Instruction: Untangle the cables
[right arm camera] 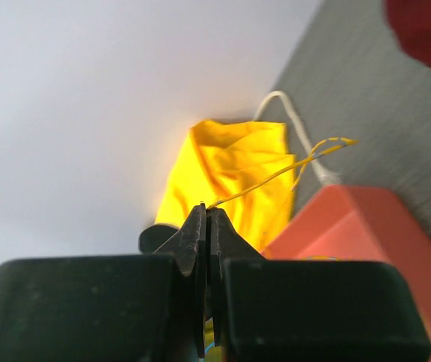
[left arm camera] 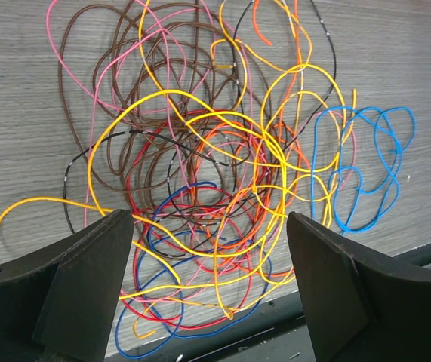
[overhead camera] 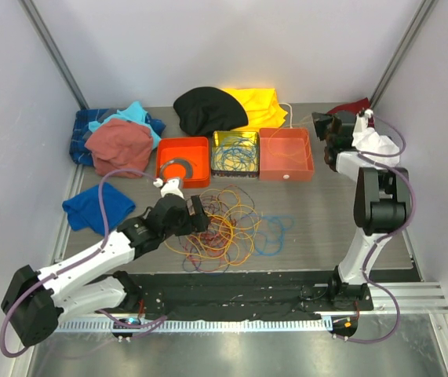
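A tangle of thin cables [overhead camera: 222, 224] lies on the table in front of the arms, in yellow, orange, red, brown, pink and blue loops; a light blue cable [overhead camera: 274, 234] lies at its right edge. In the left wrist view the tangle [left arm camera: 207, 181] fills the frame. My left gripper [overhead camera: 200, 214] is open and empty just above the tangle's left side, its jaws wide apart [left arm camera: 209, 260]. My right gripper [overhead camera: 319, 126] is at the back right beside the salmon box. It is shut [right arm camera: 207, 215] on a thin yellow cable [right arm camera: 275, 175] that trails from its tips.
Three boxes stand behind the tangle: an orange box [overhead camera: 183, 141] with a grey coiled ring, a yellow box [overhead camera: 234, 134] with more cables, and a salmon box [overhead camera: 286, 149]. Cloths lie at the back and left: black [overhead camera: 208, 108], yellow [overhead camera: 259, 106], reddish [overhead camera: 119, 144], blue [overhead camera: 96, 208].
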